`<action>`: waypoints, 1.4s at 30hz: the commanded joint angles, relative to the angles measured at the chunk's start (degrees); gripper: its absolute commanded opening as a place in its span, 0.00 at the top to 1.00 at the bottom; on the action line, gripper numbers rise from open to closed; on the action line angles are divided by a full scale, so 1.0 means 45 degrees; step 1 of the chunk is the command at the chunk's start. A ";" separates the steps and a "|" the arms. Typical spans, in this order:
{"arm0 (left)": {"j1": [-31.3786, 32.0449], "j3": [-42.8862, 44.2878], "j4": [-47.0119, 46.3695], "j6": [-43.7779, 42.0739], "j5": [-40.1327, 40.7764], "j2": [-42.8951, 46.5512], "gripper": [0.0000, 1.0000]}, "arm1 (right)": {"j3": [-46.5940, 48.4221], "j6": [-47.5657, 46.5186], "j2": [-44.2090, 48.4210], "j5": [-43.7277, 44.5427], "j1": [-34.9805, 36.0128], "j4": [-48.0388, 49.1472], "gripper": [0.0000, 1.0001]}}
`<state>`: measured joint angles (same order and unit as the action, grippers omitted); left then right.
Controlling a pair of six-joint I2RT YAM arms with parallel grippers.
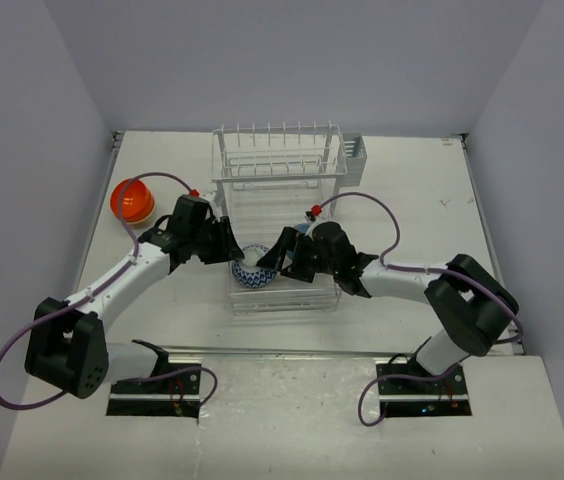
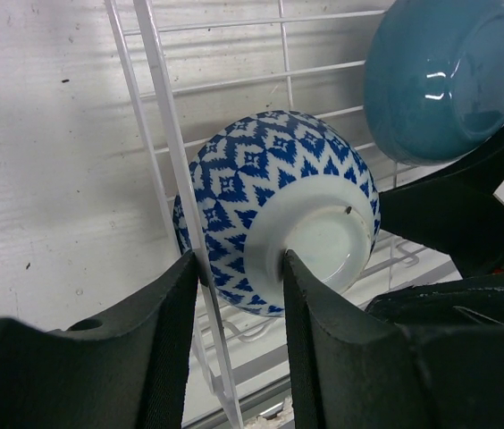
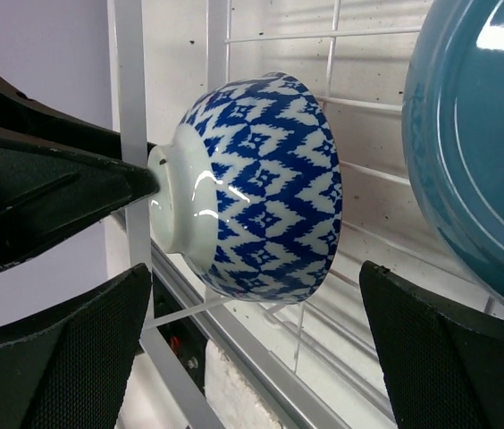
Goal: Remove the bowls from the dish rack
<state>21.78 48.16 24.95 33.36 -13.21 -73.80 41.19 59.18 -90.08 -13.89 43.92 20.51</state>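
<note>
The blue-and-white bowl [image 1: 253, 270] stands on edge in the flat front part of the white dish rack [image 1: 277, 160], foot toward my left arm. My left gripper [image 2: 239, 259] is narrowly closed on it. One finger presses the white foot ring, the other the bowl's side, with a rack wire [image 2: 176, 179] between them. My right gripper [image 3: 254, 270] is wide open and straddles the same bowl [image 3: 270, 179] from the other side without touching it. The teal bowl [image 2: 444, 76] leans just behind and also shows in the right wrist view [image 3: 475, 152]. An orange bowl [image 1: 132, 200] sits on the table to the left.
The rack's upright tines stand at the back, with the grey cutlery caddy [image 1: 353, 158] at its back right corner. The rack's front rail [image 3: 261, 375] runs under the bowl. White walls close in the table on the left, right and back.
</note>
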 commanded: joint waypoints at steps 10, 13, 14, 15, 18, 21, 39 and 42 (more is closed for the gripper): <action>0.0023 0.0508 -0.0095 -0.0734 0.0553 0.0287 1.00 | -0.0286 0.0190 -0.0373 -0.1386 0.0005 0.3018 0.21; 0.0023 0.0547 -0.0095 -0.0735 0.0534 0.0267 1.00 | -0.0169 0.0150 -0.0294 -0.1425 0.0005 0.3000 0.32; 0.0043 0.0547 -0.0114 -0.0735 0.0514 0.0248 1.00 | -0.0130 0.0150 -0.0313 -0.1425 0.0005 0.2942 0.39; 0.0023 0.0567 -0.0115 -0.0735 0.0514 0.0248 1.00 | -0.0130 0.0189 -0.0333 -0.1444 0.0005 0.2980 0.44; 0.0023 0.0645 -0.0056 -0.0793 0.0398 0.0189 1.00 | -0.0110 0.0345 -0.0450 -0.1620 0.0005 0.3351 0.50; 0.0023 0.0684 -0.0037 -0.0813 0.0397 0.0170 1.00 | 0.0007 0.0365 -0.0664 -0.1757 0.0005 0.3566 0.55; 0.0004 0.0860 0.0003 -0.1145 -0.0071 -0.0162 1.00 | 0.1081 -0.0180 -0.2188 -0.2285 0.0005 0.4582 0.65; 0.0004 0.0860 -0.0017 -0.1223 -0.0111 -0.0240 1.00 | 0.1237 -0.0629 -0.2344 -0.2206 0.0005 0.4621 0.72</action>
<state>21.08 51.29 24.58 28.86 -10.02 -73.67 43.83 59.42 -99.63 -24.45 43.66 37.58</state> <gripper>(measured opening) 0.039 0.308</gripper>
